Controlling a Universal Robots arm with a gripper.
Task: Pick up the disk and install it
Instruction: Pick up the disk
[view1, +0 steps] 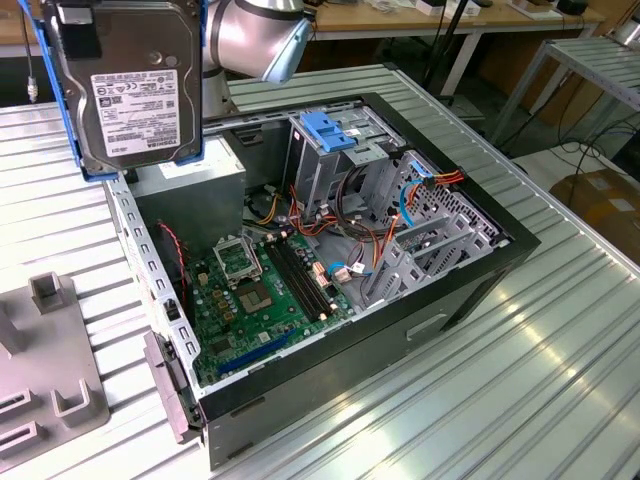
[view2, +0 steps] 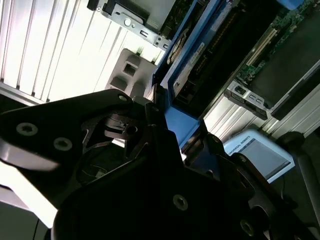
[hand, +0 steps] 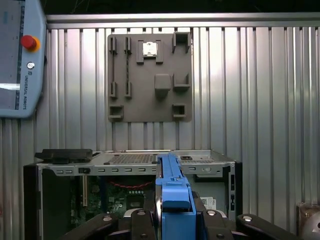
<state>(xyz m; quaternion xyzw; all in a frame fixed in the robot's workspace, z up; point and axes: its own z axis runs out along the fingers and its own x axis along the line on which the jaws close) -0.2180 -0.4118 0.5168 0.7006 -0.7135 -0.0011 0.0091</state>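
Disk (view1: 130, 85) lifted clear, upright over the rear corner of the open PC case (view1: 470, 290); gripper (hand: 172, 222) clamped on its blue carrier (hand: 172, 195).

Exterior view: the disk is at the view's upper left, label side to the camera. Its lower edge is just above the power supply (view1: 190, 180) and the case's metal rear wall (view1: 140, 250); the gap there can't be judged. The drive cage (view1: 325, 170) with its blue handle block (view1: 328, 130) is well apart toward the view's right, with cables (view1: 360, 215) crowded beside it and the motherboard (view1: 255, 290) lying open. First wrist view: black fingers (hand: 200, 217) flank the carrier rail on both sides. Beyond the case rim, a grey fixture plate (hand: 150, 75) and a teach pendant (hand: 17, 55) lie on the ribbed table (hand: 260, 100), apart from the case.
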